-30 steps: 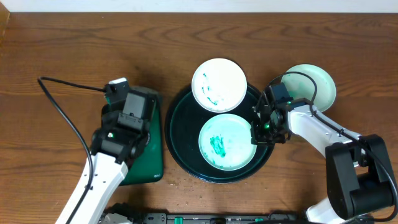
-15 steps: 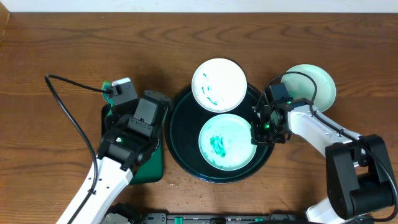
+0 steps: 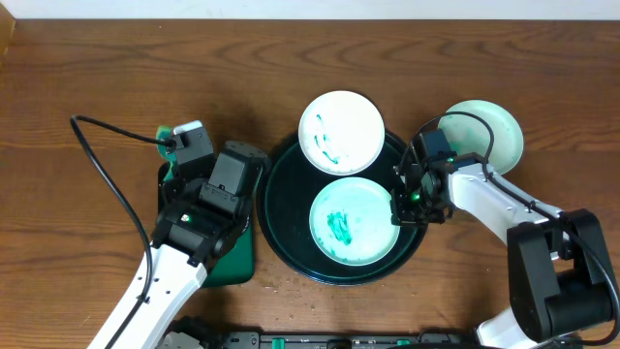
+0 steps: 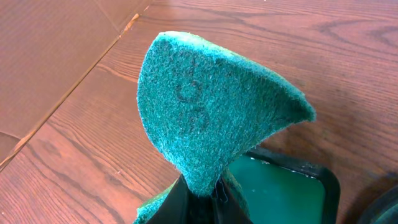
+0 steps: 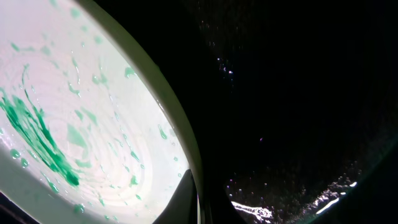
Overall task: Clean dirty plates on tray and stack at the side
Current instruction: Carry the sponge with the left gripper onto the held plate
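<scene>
Green pad (image 4: 205, 106) is clamped in the left gripper (image 4: 200, 193); the smeared plate (image 3: 355, 220) lies to that gripper's right, on the tray (image 3: 279, 208), well apart. Right gripper (image 3: 409, 202), nearer, is pinched on the plate's right rim, plate to its left.

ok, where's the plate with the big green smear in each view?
Overhead: smeared plate, lower half of the round tray, right gripper on its right rim.
Left wrist: not in it; scrub pad up front.
Right wrist: fills the left half.
Shared landmark: the round tray, in overhead and right wrist.
</scene>
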Robot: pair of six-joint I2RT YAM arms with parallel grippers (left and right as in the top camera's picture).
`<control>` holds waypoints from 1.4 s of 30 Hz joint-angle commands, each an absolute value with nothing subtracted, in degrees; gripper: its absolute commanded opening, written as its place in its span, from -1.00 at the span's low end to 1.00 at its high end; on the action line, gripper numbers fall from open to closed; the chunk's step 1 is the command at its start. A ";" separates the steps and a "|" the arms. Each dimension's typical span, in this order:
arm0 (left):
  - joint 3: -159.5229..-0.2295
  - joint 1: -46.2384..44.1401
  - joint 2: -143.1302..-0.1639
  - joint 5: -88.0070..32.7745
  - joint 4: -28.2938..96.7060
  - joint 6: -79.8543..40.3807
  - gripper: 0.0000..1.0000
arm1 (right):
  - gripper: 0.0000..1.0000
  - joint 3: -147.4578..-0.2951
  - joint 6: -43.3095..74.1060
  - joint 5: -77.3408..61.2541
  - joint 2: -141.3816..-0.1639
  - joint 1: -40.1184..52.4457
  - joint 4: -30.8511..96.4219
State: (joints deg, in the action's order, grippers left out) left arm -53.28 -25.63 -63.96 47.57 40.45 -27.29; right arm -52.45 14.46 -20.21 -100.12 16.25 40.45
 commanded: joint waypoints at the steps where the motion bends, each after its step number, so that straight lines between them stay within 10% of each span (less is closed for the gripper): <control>1: -53.58 -25.80 -63.59 49.71 40.34 -29.85 -0.85 | -0.97 -50.61 13.65 -17.43 -104.16 17.23 39.42; 19: -53.58 -11.55 -77.17 -3.33 60.18 -43.31 -0.86 | -0.97 -50.61 13.65 -17.45 -104.16 17.23 39.88; 42: -55.70 -15.27 -79.22 -10.76 50.30 -32.60 -0.86 | -0.98 -50.61 13.67 -17.50 -104.16 17.26 39.62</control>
